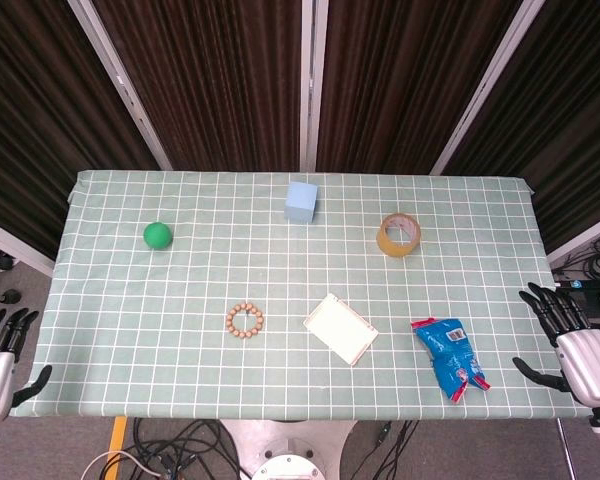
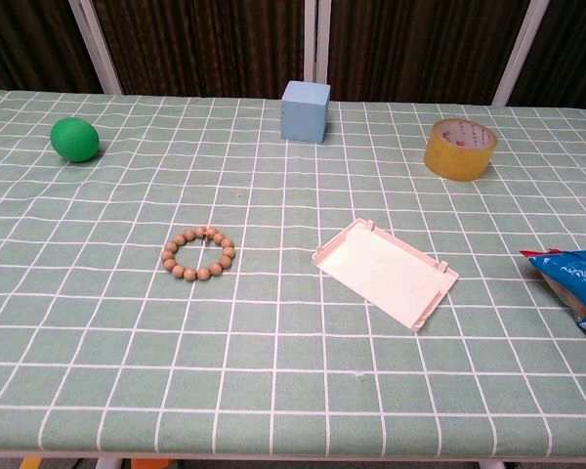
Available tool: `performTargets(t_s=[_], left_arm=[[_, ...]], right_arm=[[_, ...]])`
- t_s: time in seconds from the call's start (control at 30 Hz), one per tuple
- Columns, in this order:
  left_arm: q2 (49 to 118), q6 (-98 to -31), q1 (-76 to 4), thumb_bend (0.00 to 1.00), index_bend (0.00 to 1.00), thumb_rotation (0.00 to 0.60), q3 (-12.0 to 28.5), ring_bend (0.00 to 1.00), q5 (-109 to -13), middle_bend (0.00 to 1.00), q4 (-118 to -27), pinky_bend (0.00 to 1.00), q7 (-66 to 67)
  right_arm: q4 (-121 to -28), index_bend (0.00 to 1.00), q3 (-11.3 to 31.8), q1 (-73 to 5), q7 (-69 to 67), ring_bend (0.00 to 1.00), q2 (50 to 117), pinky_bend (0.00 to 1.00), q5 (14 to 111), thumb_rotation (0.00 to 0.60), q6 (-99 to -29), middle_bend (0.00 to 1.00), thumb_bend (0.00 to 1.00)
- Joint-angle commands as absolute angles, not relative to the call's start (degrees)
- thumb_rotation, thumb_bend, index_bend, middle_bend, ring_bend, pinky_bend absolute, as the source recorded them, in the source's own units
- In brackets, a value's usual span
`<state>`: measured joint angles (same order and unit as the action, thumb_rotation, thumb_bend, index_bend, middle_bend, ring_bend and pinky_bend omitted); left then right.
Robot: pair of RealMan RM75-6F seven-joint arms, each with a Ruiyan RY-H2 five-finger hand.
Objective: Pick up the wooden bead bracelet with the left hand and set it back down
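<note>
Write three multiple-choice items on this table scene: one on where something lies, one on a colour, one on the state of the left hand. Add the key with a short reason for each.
1. Where does the wooden bead bracelet lie?
A. Beside the roll of tape
B. On the cloth, left of the white tray, nearer the front edge than the ball
C. On top of the blue cube

2. What colour is the ball?
A. Green
B. Red
C. Yellow

3. What is the left hand doing?
A. Holding the bracelet
B. Pressing on the ball
C. Holding nothing, off the table's left front corner

Key: 1 B, the bracelet sits flat left of the white tray. 2 A, the ball is plainly green. 3 C, the head view shows the hand empty, fingers apart, far from the bracelet.
</note>
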<state>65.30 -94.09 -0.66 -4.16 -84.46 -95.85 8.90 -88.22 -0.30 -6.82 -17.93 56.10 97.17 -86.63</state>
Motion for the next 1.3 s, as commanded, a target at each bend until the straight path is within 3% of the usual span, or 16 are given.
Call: performTargets(t_s=[0.03,0.4,0.6,0.83,1.03,1.3], left_arm=[[65.2,-93.7,-0.5,0.26,0.11,0.600,-4.0,0.00,-84.6,0.09,-96.0,0.03,8.7],[65.2,-92.7,-1.5,0.25,0.13,0.600,-2.7,0.00,-88.5,0.12,-94.9,0.04,8.5],[65.0,-85.2,-10.0,0.25,0.23,0.600,-1.6,0.03,-97.1,0.22,-91.8,0.06,3.7],[69.8,-73.1,-23.3,0.25,0.29,0.600,-1.0,0.06,-106.8,0.28,-85.9,0.07,-1.7],[76.3,-64.5,-30.1,0.25,0.30,0.600,-1.1,0.06,-107.3,0.29,-81.4,0.07,-3.2],[83.0,-60.2,-33.0,0.25,0.35,0.600,-0.4,0.11,-104.8,0.34,-76.1,0.07,3.5]], right_arm=[[-88.4,0.00,-0.3,-7.0,-17.9,0.00,56.1,0.00,97.0,0.600,-86.3,0.00,0.13],[-88.4,0.00,-0.1,-6.5,-18.1,0.00,55.6,0.00,96.9,0.600,-88.1,0.00,0.13],[-89.4,0.00,0.4,-6.9,-17.4,0.00,54.5,0.00,97.1,0.600,-88.4,0.00,0.13],[-90.9,0.00,0.5,-7.4,-16.4,0.00,53.8,0.00,96.9,0.600,-87.6,0.00,0.12],[-91.1,0.00,0.5,-7.4,-16.4,0.00,53.8,0.00,96.1,0.600,-87.2,0.00,0.12],[-90.9,0.00,0.6,-7.1,-16.6,0.00,53.9,0.00,95.3,0.600,-87.2,0.00,0.12]])
